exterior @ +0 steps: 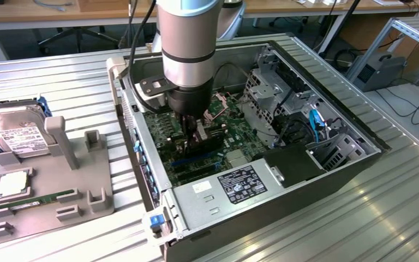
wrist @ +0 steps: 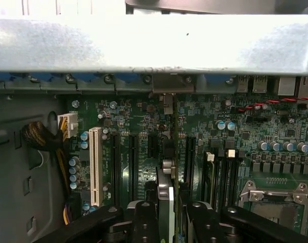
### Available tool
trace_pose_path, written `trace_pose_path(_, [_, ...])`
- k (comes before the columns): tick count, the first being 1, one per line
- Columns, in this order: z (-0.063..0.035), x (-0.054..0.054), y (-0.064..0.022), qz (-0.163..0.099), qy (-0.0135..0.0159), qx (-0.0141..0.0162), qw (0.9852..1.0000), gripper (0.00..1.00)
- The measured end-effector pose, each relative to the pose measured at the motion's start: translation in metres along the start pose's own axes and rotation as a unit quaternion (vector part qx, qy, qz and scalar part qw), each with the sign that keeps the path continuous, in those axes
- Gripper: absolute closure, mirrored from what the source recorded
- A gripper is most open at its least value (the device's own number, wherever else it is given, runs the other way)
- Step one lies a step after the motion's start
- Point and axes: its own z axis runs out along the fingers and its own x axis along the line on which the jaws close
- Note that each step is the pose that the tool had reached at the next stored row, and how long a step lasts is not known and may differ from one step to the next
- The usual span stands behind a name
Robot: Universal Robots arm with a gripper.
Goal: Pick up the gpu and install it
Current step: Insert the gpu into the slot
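Black fingers [wrist: 143, 223] of the hand [wrist: 166, 223] clamp the gpu [wrist: 165, 202] edge-on, upright, so its lower edge lines up with a motherboard [wrist: 245, 131] slot inside the open computer case [exterior: 340, 169] on the worktop [exterior: 384, 218].

Bright light shines off the ribbed tabletop [exterior: 384, 207]; inside the computer case [exterior: 326, 164] it is dark, and its metal edge [wrist: 154, 45] looks blurry white

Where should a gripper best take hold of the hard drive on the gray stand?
Probably by the hard drive's two long side edges near its raised upper end, coming from above. It leans tilted in the gray stand, so its lower end sits boxed in while the top stands free.
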Motion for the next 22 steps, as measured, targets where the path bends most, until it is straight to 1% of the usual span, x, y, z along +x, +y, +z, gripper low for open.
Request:
trace_pose_path(13, [0.0023, -0.0001, -0.0001, 0.0, 0.0001, 0.0, 1.0, 0.73])
trace_pose_path(18, [0.0025, -0.0001, -0.0001, 0.0, 0.0006, 0.0, 1.0, 0.73])
trace_pose_path(22, [0.0045, -0.0003, 0.0001, 0.0, 0.0007, -0.0001, 1.0, 0.73])
